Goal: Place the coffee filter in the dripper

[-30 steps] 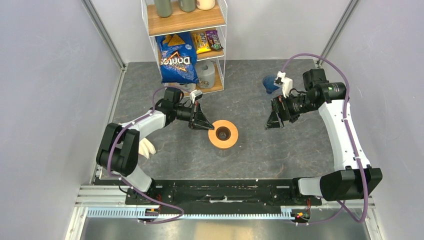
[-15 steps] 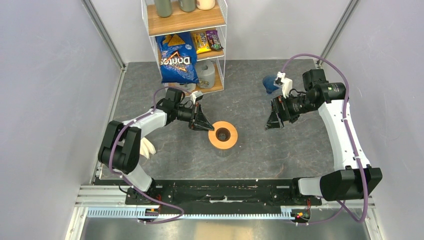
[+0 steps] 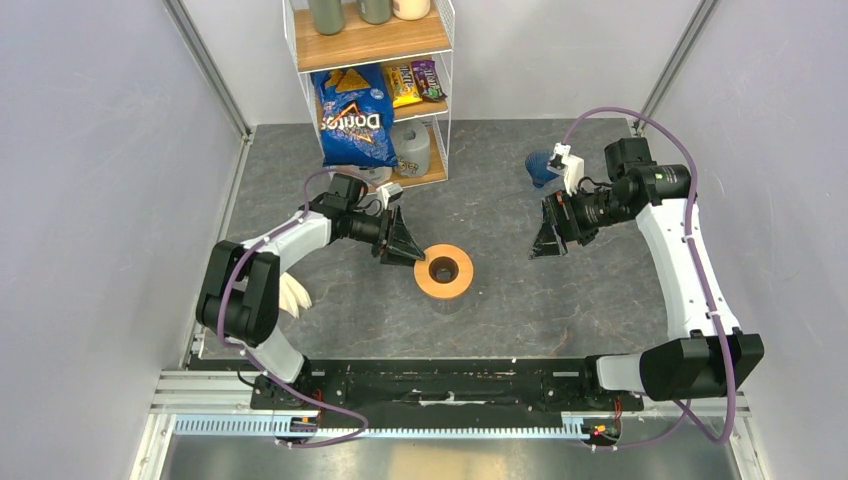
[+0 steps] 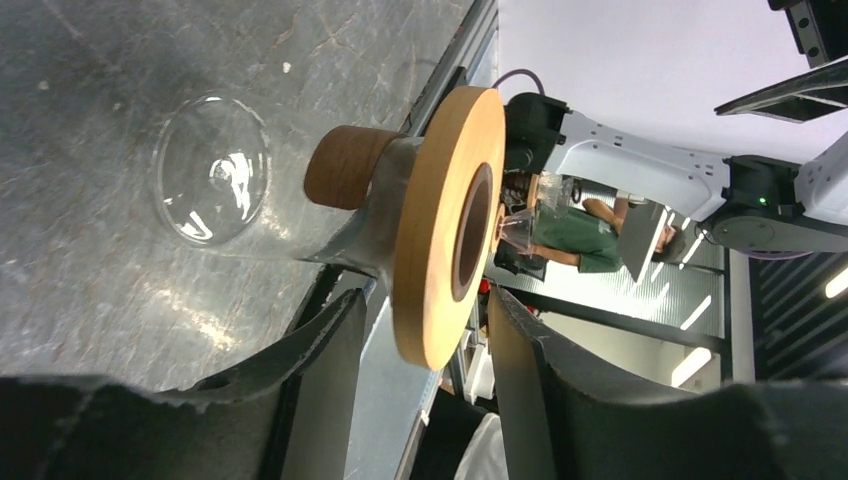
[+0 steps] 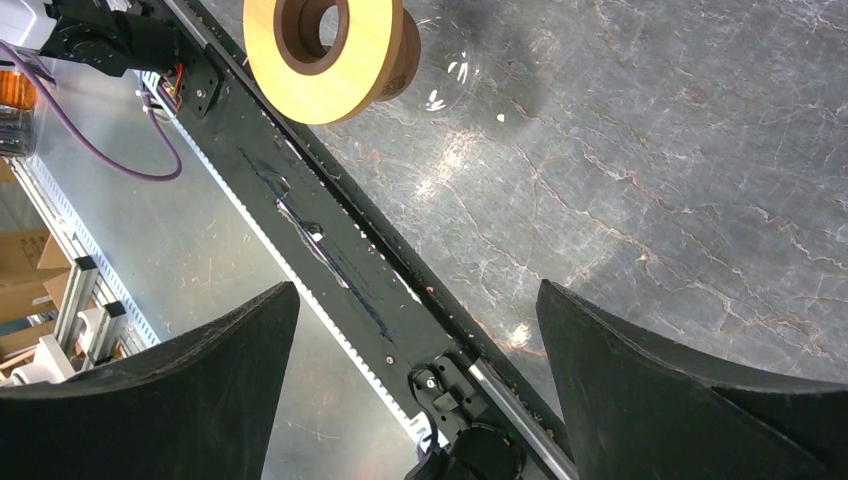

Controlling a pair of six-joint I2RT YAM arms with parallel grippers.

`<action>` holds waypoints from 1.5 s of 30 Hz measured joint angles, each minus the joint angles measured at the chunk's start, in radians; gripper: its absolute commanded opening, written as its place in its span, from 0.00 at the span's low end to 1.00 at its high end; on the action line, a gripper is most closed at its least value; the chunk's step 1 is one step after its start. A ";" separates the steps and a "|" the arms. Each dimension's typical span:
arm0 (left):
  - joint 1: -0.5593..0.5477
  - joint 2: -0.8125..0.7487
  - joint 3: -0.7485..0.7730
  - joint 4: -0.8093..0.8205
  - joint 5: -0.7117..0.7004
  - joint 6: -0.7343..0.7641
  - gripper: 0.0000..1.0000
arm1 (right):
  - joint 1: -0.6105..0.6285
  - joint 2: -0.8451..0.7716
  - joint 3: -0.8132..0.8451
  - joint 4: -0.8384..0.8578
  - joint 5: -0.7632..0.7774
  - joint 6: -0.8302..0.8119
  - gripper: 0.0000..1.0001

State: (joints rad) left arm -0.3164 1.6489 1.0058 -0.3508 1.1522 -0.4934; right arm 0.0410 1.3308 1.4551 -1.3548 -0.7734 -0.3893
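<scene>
Two robot arms, both grippers spread and empty, over a dark stone table; no filter is picked up yet.

The left gripper [image 3: 408, 250], fingers apart and holding nothing, hovers just beside a wooden ring [image 3: 445, 271] that sits on a clear glass cup [image 4: 215, 170]. The right gripper [image 3: 542, 248], fingers wide apart, hangs over bare table [image 3: 560, 300]. The dripper [image 3: 540, 168] stands at the back, behind the right wrist. A pale paper fan [image 3: 292, 297] lies by the left arm's elbow; I cannot tell whether it is the single coffee filter or a bundle. Fetching likely comes first: pinch one sheet lightly at its rounded edge, then lower it point-first into the dripper.
</scene>
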 measured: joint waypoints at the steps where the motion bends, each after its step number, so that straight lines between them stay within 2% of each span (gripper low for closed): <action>1: 0.006 0.000 0.003 -0.016 -0.001 0.013 0.58 | 0.000 0.002 0.000 0.000 0.000 0.000 0.97; 8: 0.044 -0.010 0.004 -0.165 -0.007 0.122 0.58 | 0.000 0.011 0.000 0.001 -0.001 0.000 0.97; 13: 0.038 -0.068 0.003 -0.214 0.002 0.159 0.58 | 0.000 0.011 0.000 0.005 -0.008 0.000 0.97; 22: 0.013 -0.071 0.003 -0.222 0.003 0.169 0.52 | 0.000 0.014 0.000 0.007 -0.016 0.000 0.97; 37: -0.006 -0.048 -0.006 -0.186 -0.007 0.169 0.52 | 0.000 0.014 0.000 0.007 -0.016 0.000 0.97; 45: -0.008 -0.034 -0.007 -0.157 -0.020 0.162 0.40 | 0.000 0.014 -0.008 0.008 -0.016 0.000 0.97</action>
State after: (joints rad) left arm -0.3248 1.6150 0.9989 -0.5076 1.1324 -0.3313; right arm 0.0410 1.3453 1.4475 -1.3468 -0.7895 -0.3893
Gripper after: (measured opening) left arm 0.452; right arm 0.968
